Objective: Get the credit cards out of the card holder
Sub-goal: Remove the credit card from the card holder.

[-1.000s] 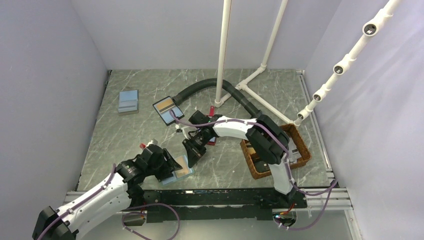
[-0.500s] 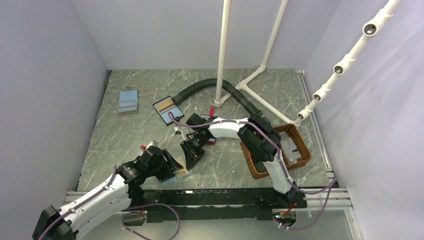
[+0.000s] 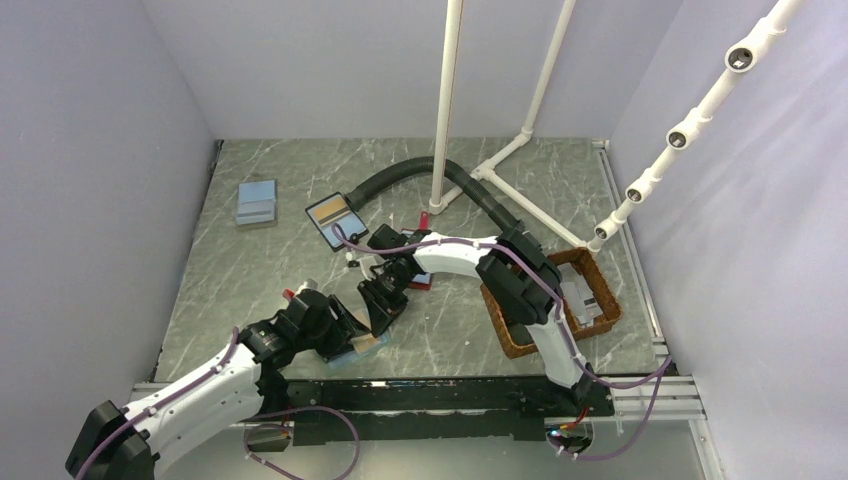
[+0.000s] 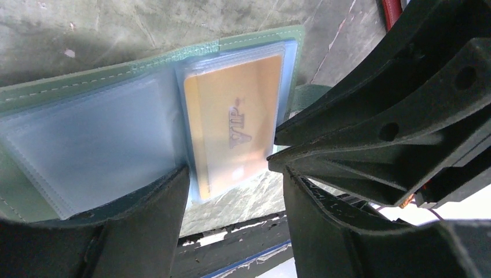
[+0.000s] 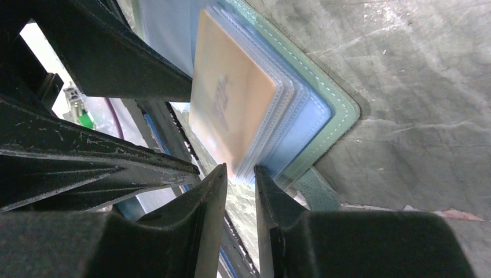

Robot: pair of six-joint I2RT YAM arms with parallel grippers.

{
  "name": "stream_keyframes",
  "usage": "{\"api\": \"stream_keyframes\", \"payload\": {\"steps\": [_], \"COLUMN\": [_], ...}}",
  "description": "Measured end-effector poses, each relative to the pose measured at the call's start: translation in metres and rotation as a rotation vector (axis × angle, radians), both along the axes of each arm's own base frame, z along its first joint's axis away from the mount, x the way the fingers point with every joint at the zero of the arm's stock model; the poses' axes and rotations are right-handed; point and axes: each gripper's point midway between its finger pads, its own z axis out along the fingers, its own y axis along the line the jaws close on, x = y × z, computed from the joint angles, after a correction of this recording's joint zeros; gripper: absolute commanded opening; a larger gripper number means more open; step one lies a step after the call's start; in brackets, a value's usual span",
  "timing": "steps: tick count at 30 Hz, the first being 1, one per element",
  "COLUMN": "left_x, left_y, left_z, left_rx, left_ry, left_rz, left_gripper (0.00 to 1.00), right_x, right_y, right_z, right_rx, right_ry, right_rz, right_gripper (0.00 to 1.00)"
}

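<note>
The teal card holder [image 3: 366, 344] lies open near the table's front edge, its clear sleeves facing up [image 4: 116, 69]. A tan credit card [image 4: 234, 130] marked VIP sits in the right-hand sleeve [image 5: 228, 104]. My left gripper [image 3: 345, 330] is open and wide [image 4: 234, 191]. One of its fingers [image 4: 145, 214] rests on the left sleeve page, the other off the holder's edge. My right gripper [image 3: 383, 310] hovers at the card's near corner [image 5: 240, 174]. Its jaws are a narrow gap apart, with the sleeve's corner showing between them.
A blue holder [image 3: 257, 203] lies at the back left and a black-edged one [image 3: 335, 220] behind the grippers. A red-edged holder [image 3: 420, 282] lies under the right arm. A wicker basket [image 3: 590, 300] stands at the right. A black hose [image 3: 400, 178] and white pipes [image 3: 445, 100] stand behind.
The right gripper's jaws have parted slightly and it has come down a little toward the holder. The left gripper has barely moved.
</note>
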Motion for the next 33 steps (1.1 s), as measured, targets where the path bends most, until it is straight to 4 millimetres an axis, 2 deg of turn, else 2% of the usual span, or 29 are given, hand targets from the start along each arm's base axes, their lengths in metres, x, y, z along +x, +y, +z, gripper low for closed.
{"api": "stream_keyframes", "payload": {"steps": [6,15,23,33], "left_x": [0.001,0.002,0.006,0.011], "left_y": [0.0,0.004,0.005,0.004], "left_z": [0.001,0.003,0.013,0.021], "left_rx": [-0.019,-0.063,-0.102,-0.155], "left_ry": [0.003,-0.004,-0.052,-0.063], "left_rz": [0.027,0.098,0.122,0.177], "left_gripper": [0.69,0.7,0.73,0.74], "right_x": [-0.004,-0.013,-0.009,-0.006], "right_y": [0.004,0.009,0.012,0.014], "right_z": [0.003,0.01,0.024,0.032], "right_rx": [0.004,0.085,0.159,0.203], "right_ry": [-0.005,0.147,0.206,0.249], "right_rz": [0.018,0.033,0.029,0.026], "right_gripper": [0.29,0.21,0.25,0.27]}}
